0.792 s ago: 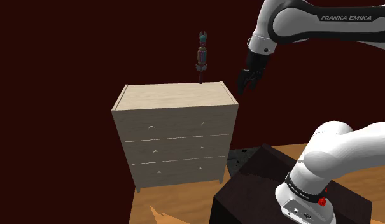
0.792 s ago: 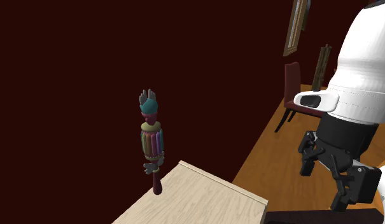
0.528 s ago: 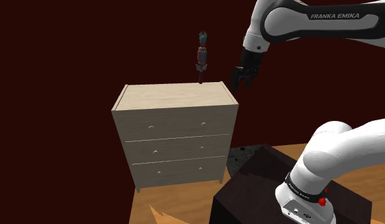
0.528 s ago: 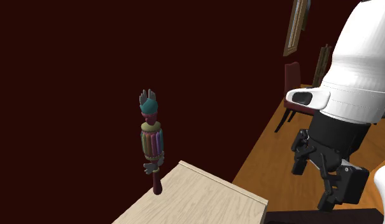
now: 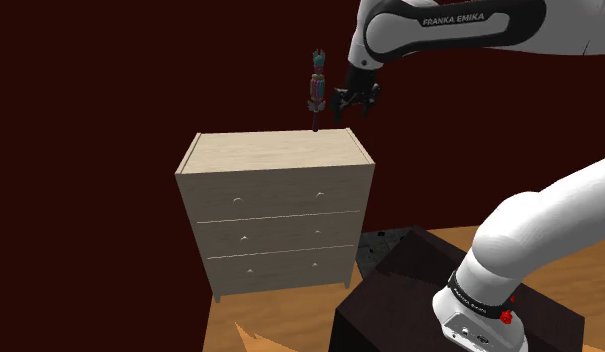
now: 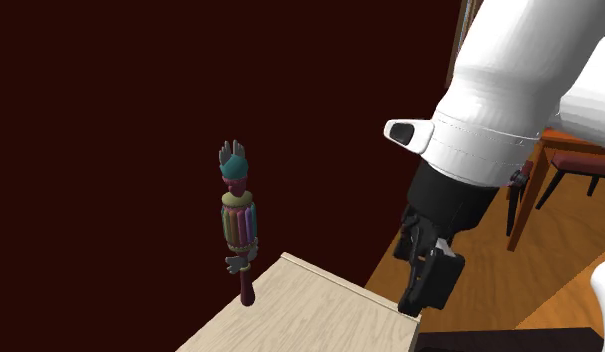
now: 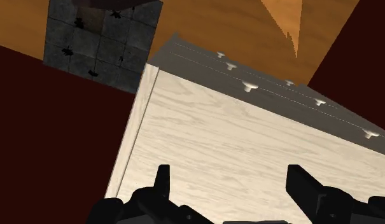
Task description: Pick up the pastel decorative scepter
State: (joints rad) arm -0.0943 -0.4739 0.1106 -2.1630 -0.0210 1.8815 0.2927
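The approach is judged to be the step in hand; nothing is gripped yet. The scepter (image 5: 316, 92) is seen standing upright on its narrow foot on top of a pale 3-drawer dresser (image 5: 275, 160), close to the back edge and toward the shoulder view's right. In the second exterior view the scepter (image 6: 238, 225) is shown with a teal head, a banded multicoloured body and a dark red stem that meets the dresser top (image 6: 310, 310).

The gripper (image 5: 354, 112) is held above the dresser's front corner on the shoulder view's right, beside the scepter and apart from it. In the second exterior view the gripper (image 6: 422, 295) is placed over the edge of the top on that view's right, with bare surface between it and the scepter. In the wrist view the 2 fingers of the gripper (image 7: 230, 184) are seen spread wide with nothing between them, pointed down at the dresser top (image 7: 248, 146).

For the next move, the gap is to be closed sideways. The spread fingers are best brought to either side of the body or stem, squared to it, and only then closed. Since the scepter is tall and rests on a small foot, it is likely to be toppled by a glancing touch.
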